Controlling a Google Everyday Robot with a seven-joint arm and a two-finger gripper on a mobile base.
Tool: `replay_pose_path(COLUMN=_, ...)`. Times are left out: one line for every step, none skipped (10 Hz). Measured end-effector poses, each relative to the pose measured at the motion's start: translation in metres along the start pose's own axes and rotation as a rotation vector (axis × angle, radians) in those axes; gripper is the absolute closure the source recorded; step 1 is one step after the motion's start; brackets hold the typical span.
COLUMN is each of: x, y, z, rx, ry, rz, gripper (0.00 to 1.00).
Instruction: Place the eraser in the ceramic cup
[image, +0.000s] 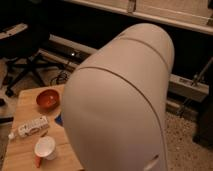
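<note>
Camera view, left to right. At far left, a black swivel office chair (20, 55) stands on the dark floor beyond a pale wooden tabletop (20, 150). Nearest the tabletop's left edge lies a white printed oblong packet (32, 126), set at a slant. Behind it, toward the far edge, sits a shallow red-orange round bowl (48, 99), upright and apart from the packet. In front of the packet stands the small plain white round ceramic cup (46, 148), upright, mouth open upward; a small orange item (38, 161) shows just at its lower left, its kind unclear. A sliver of a small blue object (59, 119) shows between bowl and cup, cut off by the robot arm's large smooth off-white rounded shell (120, 110). This shell fills the centre and covers the right part of the tabletop. The flat black striped eraser and the claw are both hidden behind it, so the claw's state cannot be told. At right, a speckled grey floor (187, 142) meets a pale low rail (192, 89).
</note>
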Motion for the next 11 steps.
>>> replay_pose_path(x=0.002, y=0.001, z=0.003, rx=-0.009, ry=0.011, rz=0.000, gripper=0.20)
replay_pose_path(x=0.004, y=0.004, z=0.007, rx=-0.023, ry=0.021, rz=-0.002, gripper=0.20)
replay_pose_path(x=0.005, y=0.007, z=0.012, rx=-0.038, ry=0.032, rz=-0.007, gripper=0.20)
replay_pose_path(x=0.007, y=0.008, z=0.017, rx=-0.048, ry=0.043, rz=-0.015, gripper=0.20)
replay_pose_path(x=0.009, y=0.007, z=0.021, rx=-0.055, ry=0.058, rz=-0.024, gripper=0.20)
replay_pose_path(x=0.013, y=0.004, z=0.024, rx=-0.053, ry=0.079, rz=-0.034, gripper=0.20)
replay_pose_path(x=0.019, y=-0.002, z=0.024, rx=-0.041, ry=0.111, rz=-0.044, gripper=0.20)
replay_pose_path(x=0.024, y=-0.009, z=0.022, rx=-0.026, ry=0.148, rz=-0.054, gripper=0.20)
replay_pose_path(x=0.029, y=-0.015, z=0.019, rx=-0.016, ry=0.192, rz=-0.066, gripper=0.20)
replay_pose_path(x=0.031, y=-0.018, z=0.016, rx=-0.013, ry=0.229, rz=-0.081, gripper=0.20)
replay_pose_path(x=0.028, y=-0.018, z=0.014, rx=-0.015, ry=0.257, rz=-0.102, gripper=0.20)
